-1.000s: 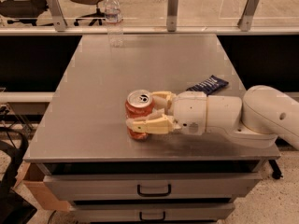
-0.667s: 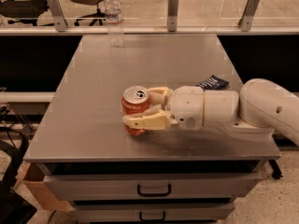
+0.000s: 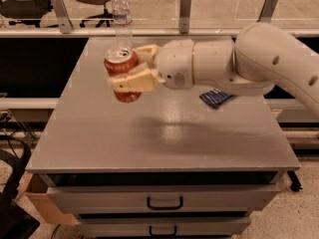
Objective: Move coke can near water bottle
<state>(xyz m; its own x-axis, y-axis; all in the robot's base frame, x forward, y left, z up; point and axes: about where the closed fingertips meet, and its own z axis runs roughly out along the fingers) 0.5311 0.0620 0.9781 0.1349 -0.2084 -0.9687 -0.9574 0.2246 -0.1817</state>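
Observation:
My gripper reaches in from the right and is shut on the red coke can, one tan finger in front of it and one behind. It holds the can upright, lifted above the grey table. The clear water bottle with a white cap stands at the table's far edge, just behind and above the can in this view. The can's lower part is partly hidden by the front finger.
A flat dark blue snack packet lies on the table right of centre, under my arm. A rail with metal posts runs behind the table. Drawers sit below the table front. Office chairs stand beyond the rail.
My gripper has lifted the can off the table and carried it up and toward the far edge, closer to the water bottle. The snack packet is still partly hidden by my arm.

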